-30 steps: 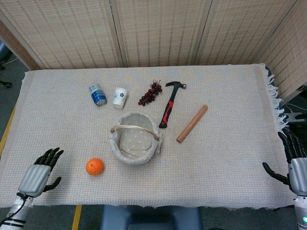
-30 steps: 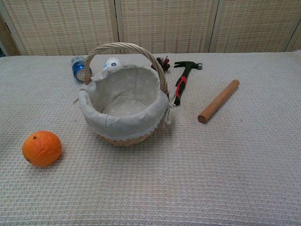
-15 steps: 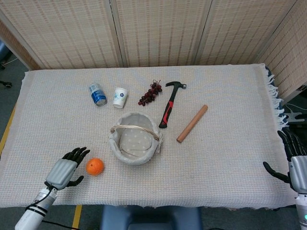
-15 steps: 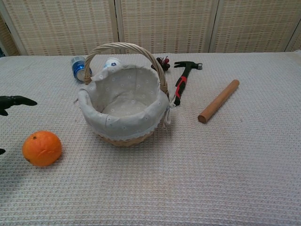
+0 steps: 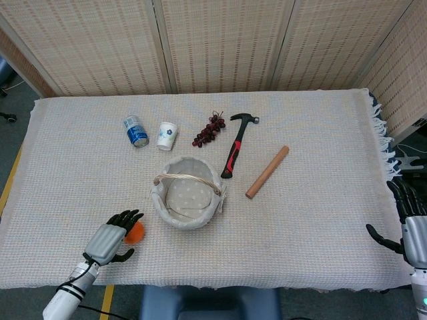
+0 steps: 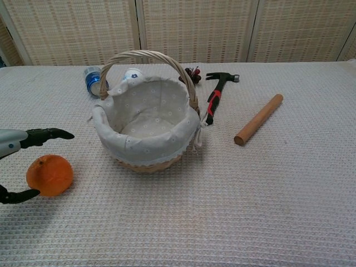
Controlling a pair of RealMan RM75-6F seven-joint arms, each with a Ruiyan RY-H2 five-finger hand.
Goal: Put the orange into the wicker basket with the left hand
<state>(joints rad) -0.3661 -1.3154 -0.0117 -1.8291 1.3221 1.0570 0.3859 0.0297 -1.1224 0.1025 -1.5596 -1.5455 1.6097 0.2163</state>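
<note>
Orange (image 6: 50, 175) fruit sits on the cloth-covered tabletop (image 5: 313, 213) near its front-left corner, just beside the wicker basket (image 6: 146, 125) on that basket's left. The left hand (image 5: 110, 242) has travelled in from the tabletop's left edge over the last second and now brackets the fruit: in the chest view its dark fingers (image 6: 47, 134) reach over the top while the thumb comes in low at the front, spread apart and not clamped. Whether any fingertip already touches the skin I cannot tell; the orange lies where it did a second ago, so I judge it not yet gripped. That puts the task at the end of the approach, with closing, lifting and the short carry over the basket's rim all still to do. The right hand (image 5: 412, 233) rests open near the front-right corner, unchanged and holding nothing. Toward the back edge lie a can (image 5: 135, 131), a paper cup (image 5: 167, 135), grapes (image 5: 209, 130), a hammer (image 5: 235, 153) and a wooden rolling pin (image 5: 267, 172).
</note>
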